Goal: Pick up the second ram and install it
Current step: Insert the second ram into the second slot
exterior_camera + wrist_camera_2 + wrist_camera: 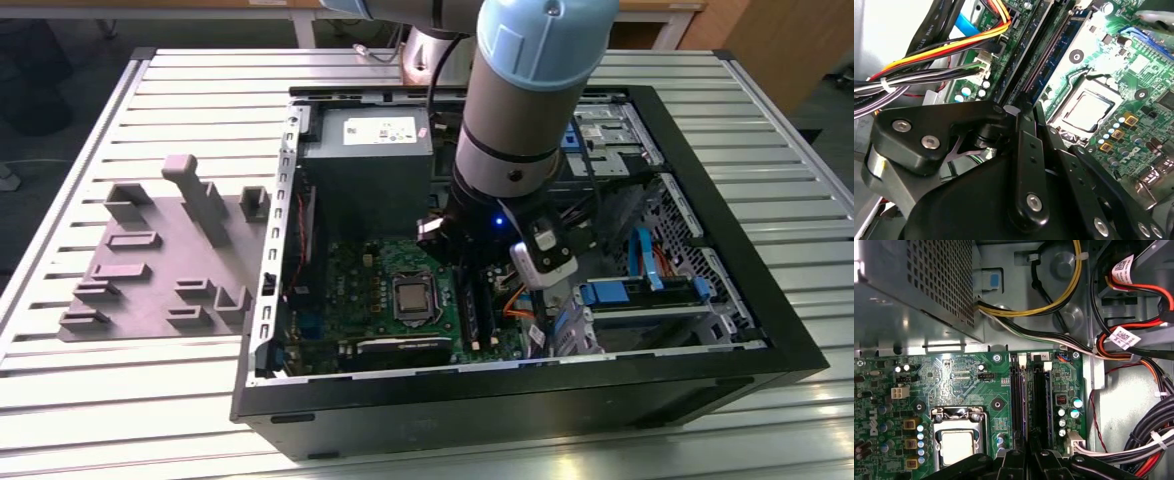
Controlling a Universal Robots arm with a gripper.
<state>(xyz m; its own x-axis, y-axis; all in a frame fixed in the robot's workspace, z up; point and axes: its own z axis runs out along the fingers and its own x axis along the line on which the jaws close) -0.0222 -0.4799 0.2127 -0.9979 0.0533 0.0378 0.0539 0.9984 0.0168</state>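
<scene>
The second ram [1024, 400] is a thin dark stick seen edge-on, standing along a long black memory slot on the green motherboard [954, 370]. In the second wrist view the second ram [1029, 55] runs away from my black fingers. My gripper [1026, 457] is shut on its near end, one finger on each side. In the exterior view my gripper [465, 262] reaches down inside the open computer case [747, 330], with the second ram [470, 300] below it, to the right of the processor socket [414, 298].
A neighbouring memory slot [1041, 395] lies close beside. Bundled cables [1149, 440] crowd one side of the slots, and the grey power supply box [367, 170] stands at the case's far end. A grey fixture block [160, 270] with upright posts sits on the slatted table, exterior view's left.
</scene>
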